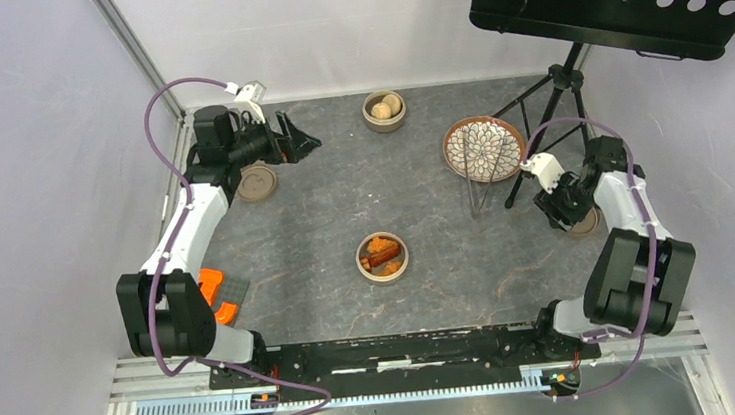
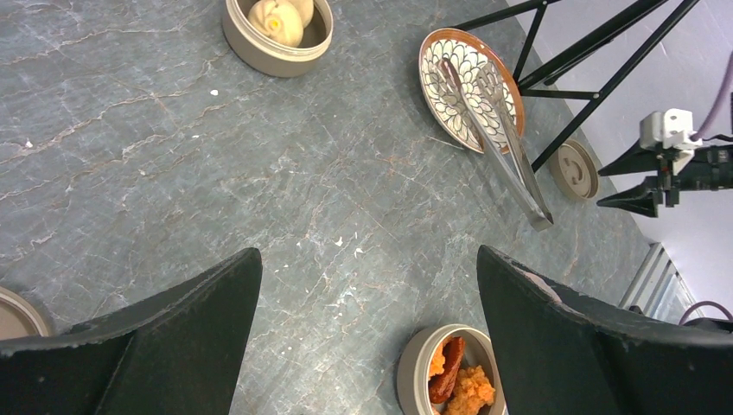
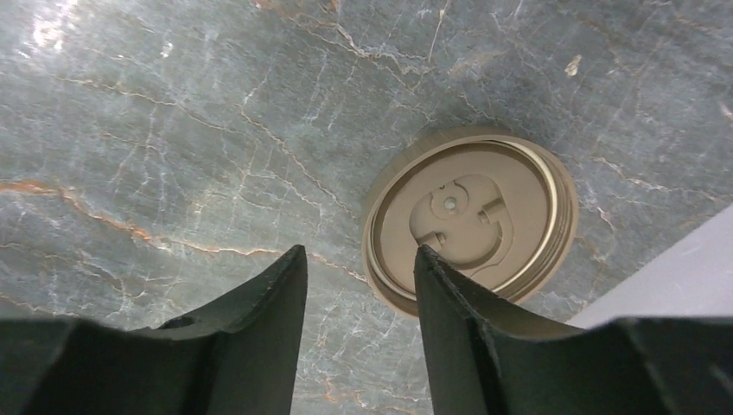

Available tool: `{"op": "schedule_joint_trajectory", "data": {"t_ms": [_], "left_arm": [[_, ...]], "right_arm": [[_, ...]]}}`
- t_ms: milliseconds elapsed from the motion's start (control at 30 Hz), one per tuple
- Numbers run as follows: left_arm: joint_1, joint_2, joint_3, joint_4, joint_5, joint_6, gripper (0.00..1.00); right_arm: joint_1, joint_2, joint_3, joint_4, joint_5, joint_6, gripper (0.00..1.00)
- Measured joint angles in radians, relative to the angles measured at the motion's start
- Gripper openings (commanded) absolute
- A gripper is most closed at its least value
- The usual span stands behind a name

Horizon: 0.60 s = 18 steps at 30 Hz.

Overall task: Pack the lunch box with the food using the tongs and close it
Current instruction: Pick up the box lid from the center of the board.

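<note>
Grey tongs (image 2: 534, 207): lying on patterned plate (image 2: 445, 108), two o'clock.
Left gripper (image 2: 370, 252): jaws wide, empty.
Right gripper (image 3: 359, 251): jaws narrowed, empty, above tan lid (image 3: 471, 220).

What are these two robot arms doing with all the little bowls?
Nothing is held yet. The right gripper hovers open over a round tan lid. The left gripper is open, far left. The thin grey metal tongs lie partly on the patterned round plate. Orange chunks and pale buns sit in tan bowls.
</note>
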Motion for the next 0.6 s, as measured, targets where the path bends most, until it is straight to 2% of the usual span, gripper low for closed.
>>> {"op": "schedule_joint_trajectory", "data": {"t_ms": [400, 600], "left_arm": [[-0.001, 0.0, 0.0, 0.002, 0.0, 0.0, 1.0], [-0.001, 0.0, 0.0, 0.002, 0.0, 0.0, 1.0]], "right_arm": [[0.0, 0.146, -0.008, 0.104, 0.07, 0.011, 0.38], [0.007, 0.137, -0.076, 0.156, 0.09, 0.018, 0.33]]}}
